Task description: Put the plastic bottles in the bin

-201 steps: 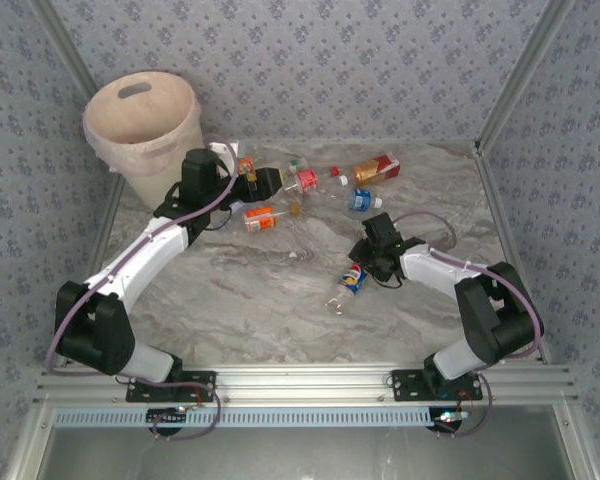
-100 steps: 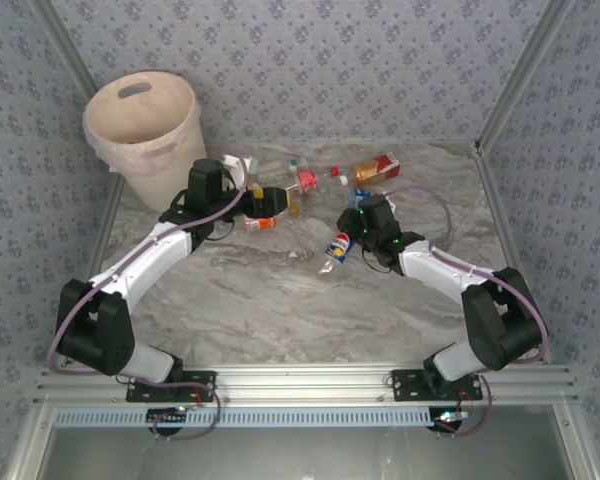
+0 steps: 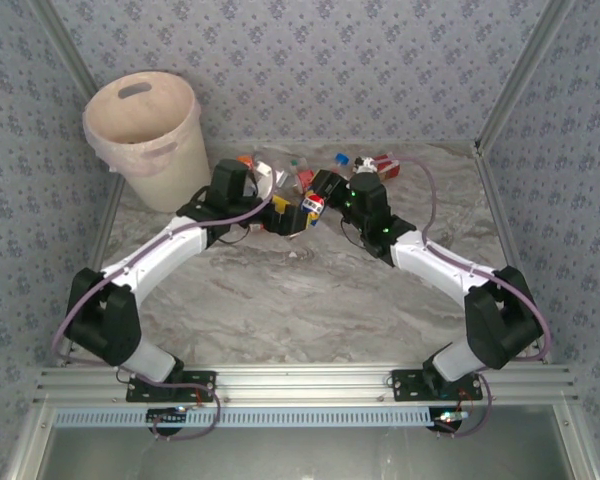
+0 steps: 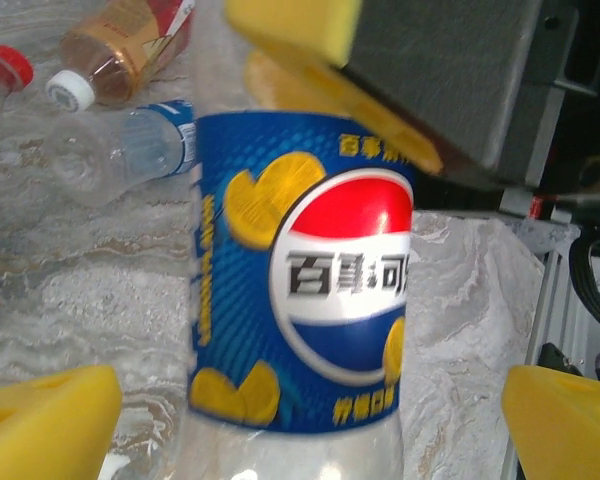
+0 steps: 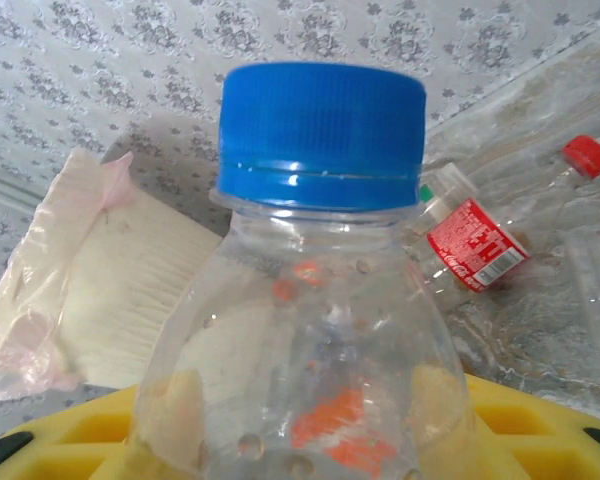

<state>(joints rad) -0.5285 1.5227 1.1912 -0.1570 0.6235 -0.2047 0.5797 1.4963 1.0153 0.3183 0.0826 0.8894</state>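
My right gripper (image 3: 322,196) is shut on a clear plastic bottle (image 3: 310,206) with a blue Pepsi label and holds it above the table. Its blue cap (image 5: 320,135) points away from the wrist, with the yellow pads (image 5: 435,405) pressed on both sides of the body. My left gripper (image 3: 283,212) is open and faces this bottle. The blue label (image 4: 300,300) stands between the left gripper's (image 4: 305,425) spread yellow fingers (image 4: 45,425). The cream bin (image 3: 145,125) stands at the far left corner.
More bottles lie at the back of the table: a copper one (image 4: 120,45), a clear one with a blue label (image 4: 120,150) and a red-labelled cola bottle (image 5: 475,240). Others show behind the grippers (image 3: 380,163). Patterned walls and metal posts enclose the table.
The right arm lifted the Pepsi bottle off the table's middle right and carried it up and left. The left gripper swung right to meet it, staying open.
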